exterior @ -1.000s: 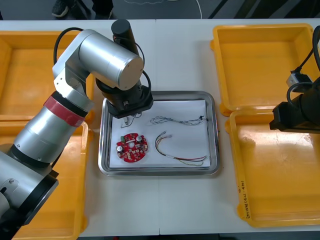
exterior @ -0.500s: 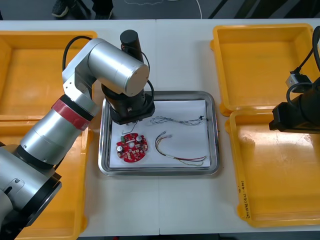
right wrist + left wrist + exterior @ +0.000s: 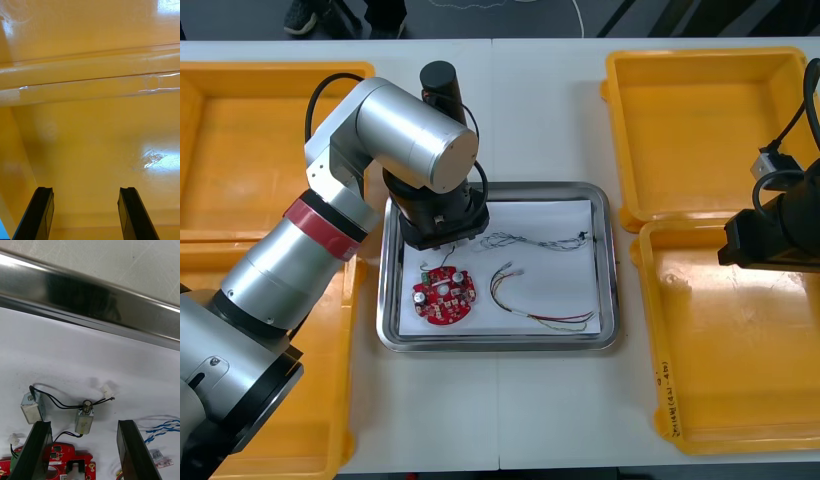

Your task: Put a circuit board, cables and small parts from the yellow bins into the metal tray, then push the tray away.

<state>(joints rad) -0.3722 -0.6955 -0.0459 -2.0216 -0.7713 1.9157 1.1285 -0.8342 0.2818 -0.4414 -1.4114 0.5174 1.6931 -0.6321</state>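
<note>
From where I stand, the left arm reaches in over the metal tray point(image 3: 611, 262) in the middle of the bench point(image 3: 540, 110), and its left claw point(image 3: 83, 423) hangs low above the tray's white lining, near the far left corner. Its black fingers point(image 3: 37, 438) stand apart with nothing gripped. On the lining just ahead of the fingers lie two small metal parts point(image 3: 33, 407) joined by thin black wires, one out beyond a fingertip and the other about midway between the tips. The round red circuit board point(image 3: 445, 297) lies flat just beside them, toward the near rim. The twisted blue and white cable point(image 3: 530, 240) stretches across the far half of the tray, and the red and yellow cable point(image 3: 542, 316) curls in the near right part. The right claw point(image 3: 86, 189) is parked over the near yellow bin point(image 3: 740, 400) on the right, fingers spread and empty above bare plastic. I'd judge the loading is as good as done, since board, cables and parts are all inside, and the step in hand is the end of placing the small parts. What remains is the push. That calls for the left claw to lift clear of the wires without snagging them, then set itself against the tray's near rim and press straight toward the far edge, steadily enough that the tray slides without swinging into the bins.
</note>
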